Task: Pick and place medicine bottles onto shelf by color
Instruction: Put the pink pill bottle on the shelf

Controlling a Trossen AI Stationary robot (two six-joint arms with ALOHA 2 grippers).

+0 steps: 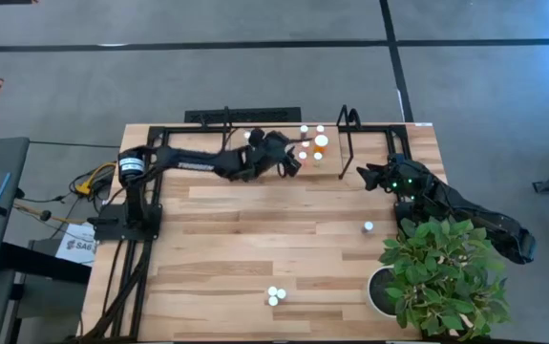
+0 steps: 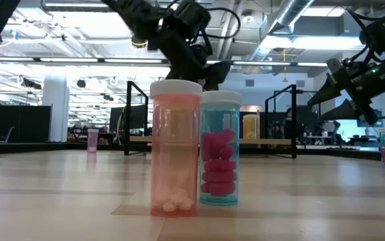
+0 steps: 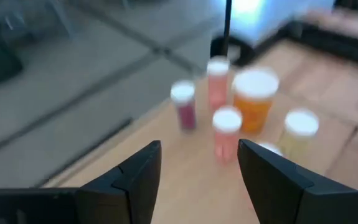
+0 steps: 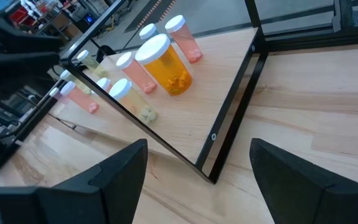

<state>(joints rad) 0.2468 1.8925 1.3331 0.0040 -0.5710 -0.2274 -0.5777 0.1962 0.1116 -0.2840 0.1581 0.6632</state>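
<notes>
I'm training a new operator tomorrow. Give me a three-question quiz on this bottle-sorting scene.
1. True or false: the left end effector is holding a bottle.
2. Which bottle on the shelf has the widest cap? A) orange bottle B) a pink one C) a yellowish one
3. How many bottles stand together at the table's near edge, beside the plant pot?

Key: 1 false, its fingers are apart and empty; 2 A; 3 three, the cluster.
</notes>
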